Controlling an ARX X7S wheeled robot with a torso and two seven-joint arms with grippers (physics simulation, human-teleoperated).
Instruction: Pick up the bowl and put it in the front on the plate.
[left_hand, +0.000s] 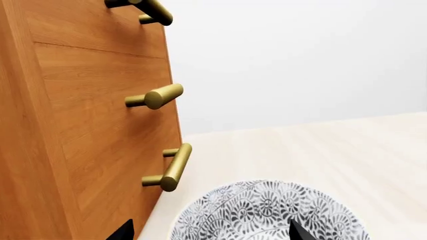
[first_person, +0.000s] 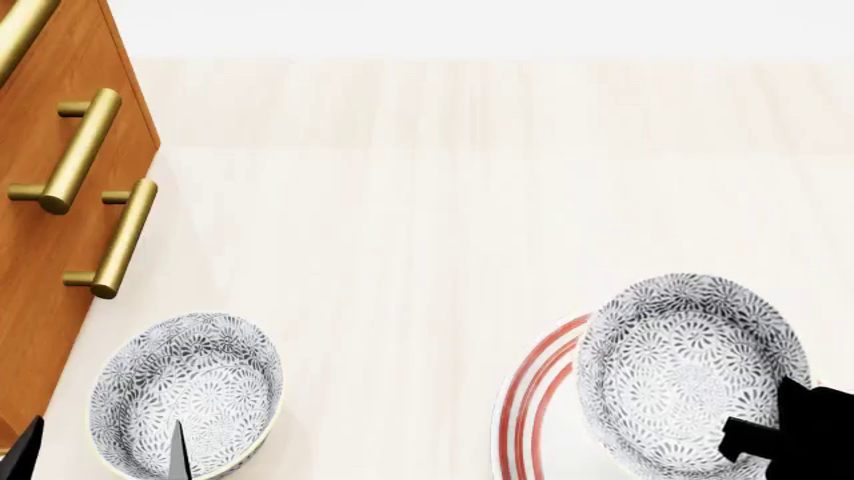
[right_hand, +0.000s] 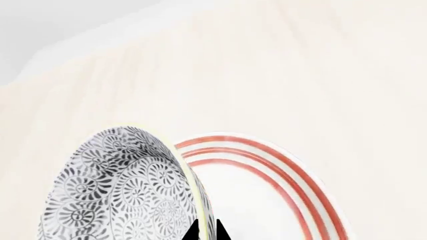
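Two grey-blue floral white bowls show: one (first_person: 694, 370) at lower right over the red-ringed flat white plate (first_person: 527, 400), its rim pinched by the right gripper (right_hand: 205, 232). The other (first_person: 187, 395) sits lower left, its wall between the left gripper's (first_person: 100, 450) parted fingers.

Pale cream tabletop (first_person: 427, 200), orange-brown wooden cabinet (first_person: 54, 290) with brass bar handles (first_person: 74, 150), plain white wall (left_hand: 300, 55).

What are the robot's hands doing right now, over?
Right gripper pinching a bowl by the rim, over the plate. Left gripper straddling the other bowl's rim, grip unclear. Cabinet close beside the left bowl.
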